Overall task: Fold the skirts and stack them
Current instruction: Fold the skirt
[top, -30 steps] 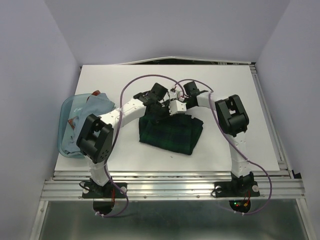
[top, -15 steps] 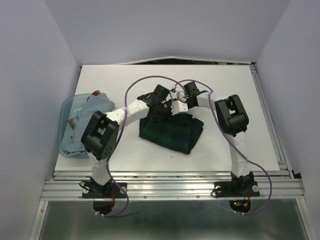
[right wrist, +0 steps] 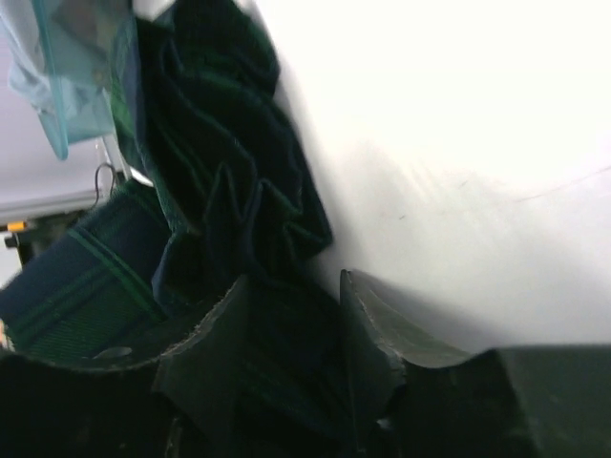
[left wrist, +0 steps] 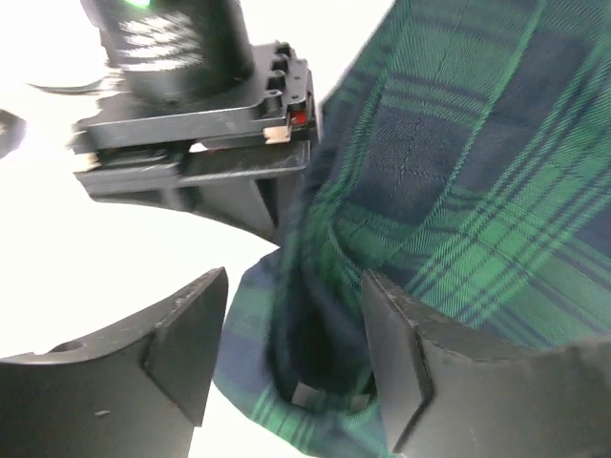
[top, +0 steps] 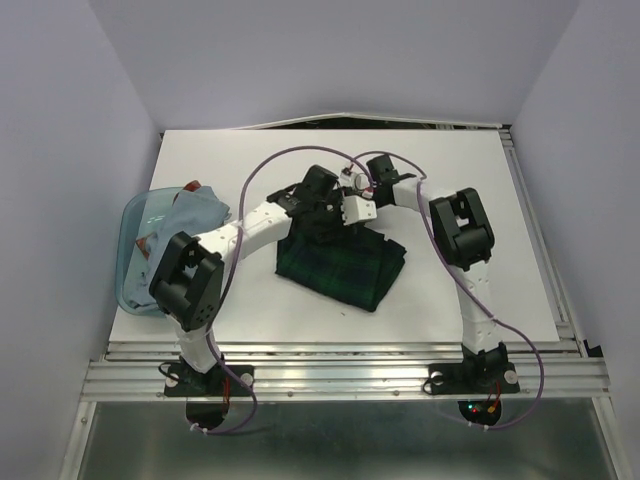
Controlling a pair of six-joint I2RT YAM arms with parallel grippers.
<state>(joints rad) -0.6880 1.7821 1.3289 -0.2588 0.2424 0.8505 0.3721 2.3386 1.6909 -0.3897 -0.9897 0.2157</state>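
The dark green-and-navy tartan skirt [top: 340, 268] lies folded on the white table [top: 470, 180], mid-table. Both grippers meet at its far edge. My left gripper [top: 322, 207] [left wrist: 291, 358] is open, with a fold of tartan [left wrist: 315, 334] lying loose in the gap between its fingers [left wrist: 186, 339]. Beside it my right gripper [top: 352, 203] [right wrist: 286, 348] has its fingers [right wrist: 377, 334] apart, with dark pleated cloth [right wrist: 229, 210] lying in the gap. A pale grey-blue skirt [top: 197, 210] lies bunched in the tub at the left.
A translucent blue plastic tub [top: 135, 255] overhangs the table's left edge. Purple cables [top: 290, 157] loop over both arms. A metal rail [top: 340, 350] runs along the near edge, and the enclosure walls stand close on both sides.
The left arm's elbow has swung about while both grippers stayed at the skirt's far edge. The tartan skirt has settled slightly nearer and flatter.
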